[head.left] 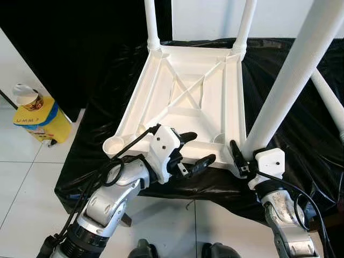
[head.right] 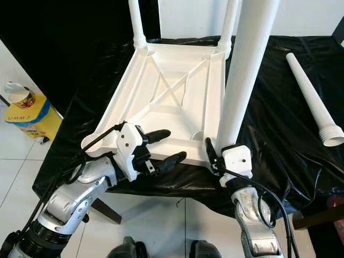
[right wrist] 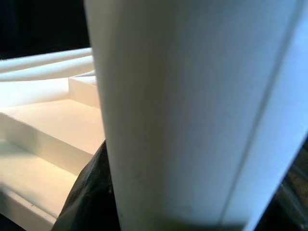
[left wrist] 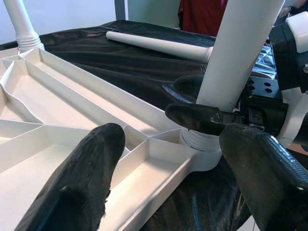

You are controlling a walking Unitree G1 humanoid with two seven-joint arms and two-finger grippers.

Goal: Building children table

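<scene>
Table top: a white plastic children's table top (head.left: 188, 102) lies upside down on a surface draped in black plastic sheeting (head.left: 290, 134); its underside faces up, showing raised ribs, a diagonal cross brace and box-like compartments.
Fitted legs: two white tube legs (head.left: 152, 24) stand upright in the far corner sockets, each with a ribbed collar at the base.
Near right leg: a thick white leg (head.right: 244, 75) stands in the near right corner socket, tilted slightly; its ribbed collar (left wrist: 199, 140) sits at the socket mouth.
Empty socket: the round near left corner socket (head.left: 114, 145) is open, with no leg in it.
Spare leg: one more white leg (head.right: 312, 97) lies flat on the sheeting, well to the right of the table top.
Right gripper: the right gripper (head.right: 223, 156) is clamped on the near right leg just above its collar, one finger (left wrist: 197, 118) pressed on the tube.
Left gripper: the left gripper (head.left: 194, 150) hovers over the near edge of the table top, fingers spread apart, holding nothing.
Floor: a yellow container (head.left: 43, 119) with an open paper cup on top stands on the white tiles to the left.
Hard to see: all standing legs are cut off by the top of the frame; the right wrist view is too close to the leg to show detail.
</scene>
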